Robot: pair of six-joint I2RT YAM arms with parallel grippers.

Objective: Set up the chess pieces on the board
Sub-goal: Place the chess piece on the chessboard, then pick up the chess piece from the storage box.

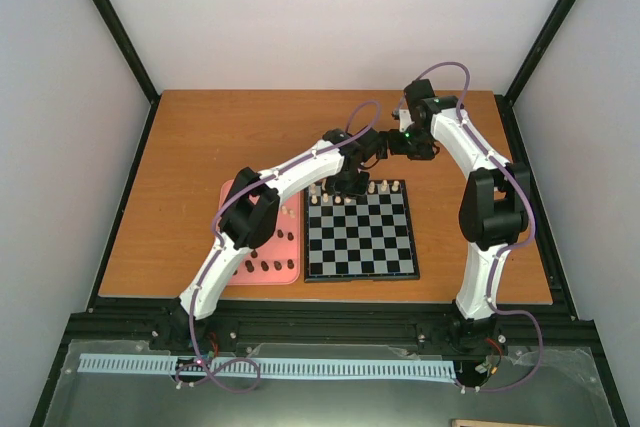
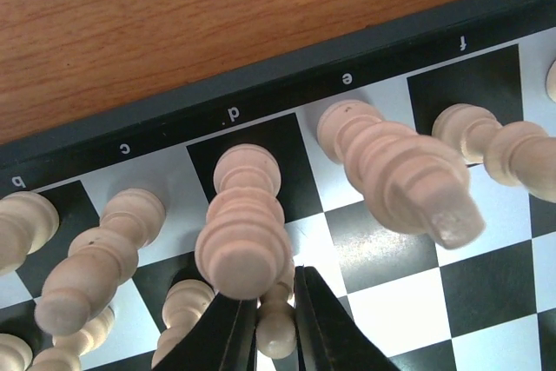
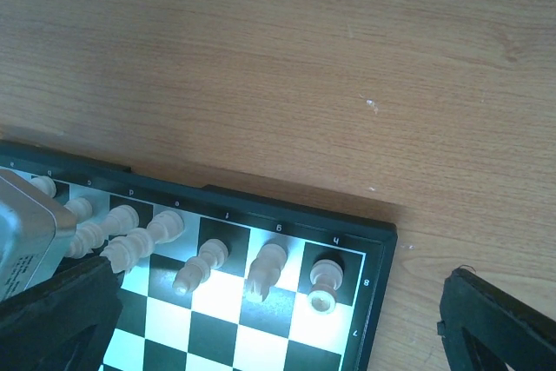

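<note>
Nearest the bases, dark pieces (image 1: 268,267) are seen on a pink tray (image 1: 293,250) just left of the board (image 1: 365,242), whose near rows are bare. Farther out, the left tool (image 2: 276,301) is found over the far rows, loosening around a small cream pawn (image 2: 276,338) between its 2 fingers. The pawn's long axis is upright, straight below the tool, in the 2nd row from the far edge, just in front of the tall piece (image 2: 243,215) on the d square. Whether its base touches the board cannot be told. A release and a straight lift are judged to be called for, since a neighbour stands close on the left side. Beyond, the right tool (image 3: 278,319) is spread wide with nothing held, above the far right corner and the tabletop (image 3: 304,58). The left arm is therefore the nearer one.
</note>
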